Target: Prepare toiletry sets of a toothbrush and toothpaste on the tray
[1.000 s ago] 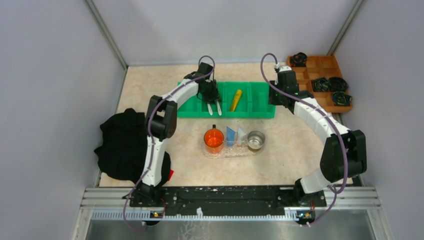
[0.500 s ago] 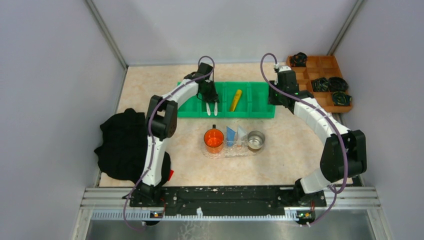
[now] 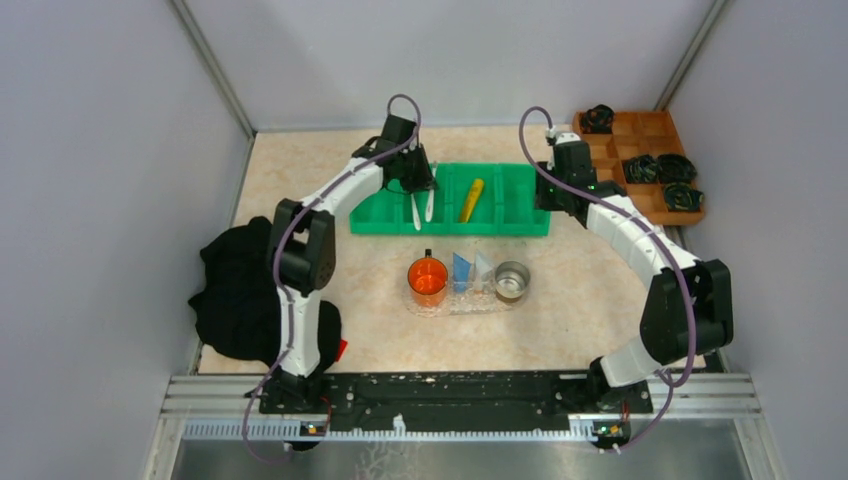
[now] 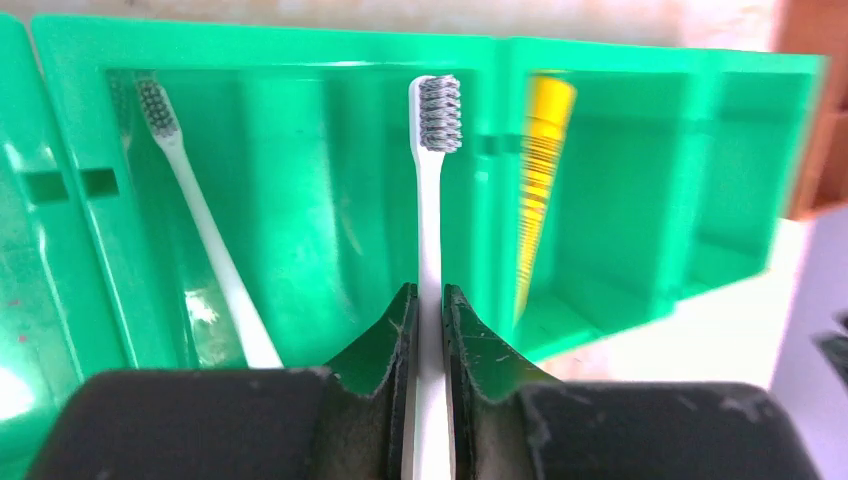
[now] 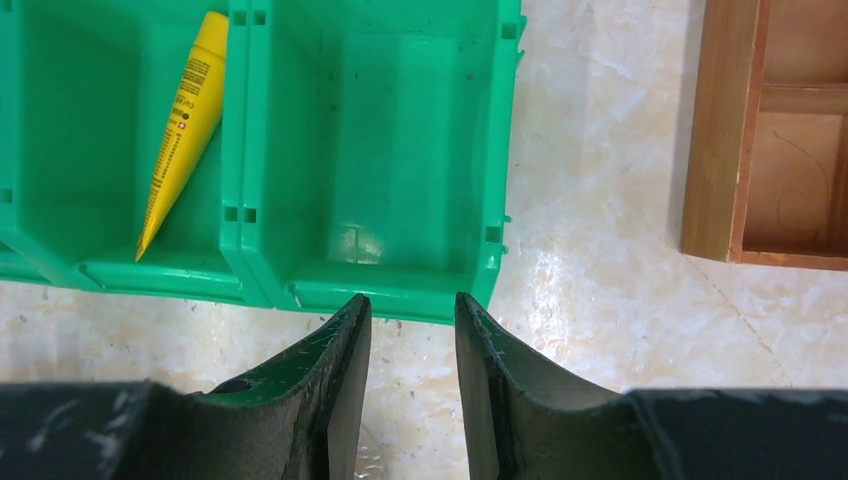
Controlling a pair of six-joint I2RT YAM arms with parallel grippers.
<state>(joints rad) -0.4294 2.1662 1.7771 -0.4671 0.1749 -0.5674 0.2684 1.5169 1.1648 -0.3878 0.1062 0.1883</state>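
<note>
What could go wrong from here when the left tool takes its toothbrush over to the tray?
1. The left tool pinches the toothbrush by its thin handle, with much of it sticking out past the fingertips; it may swivel or slip.
2. Its bristle end appears close to the green bin divider and could catch there.
3. The tray is crowded with an orange cup, tubes and a metal cup; a tilted brush might knock one.

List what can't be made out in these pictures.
- Left wrist view: held toothbrush handle end, hidden between the left gripper fingers.
- Left wrist view: spare toothbrush handle end, behind the gripper body.
- Left wrist view: yellow toothpaste print, blurred.
- Top view: tray edges, see-through and small.
</note>
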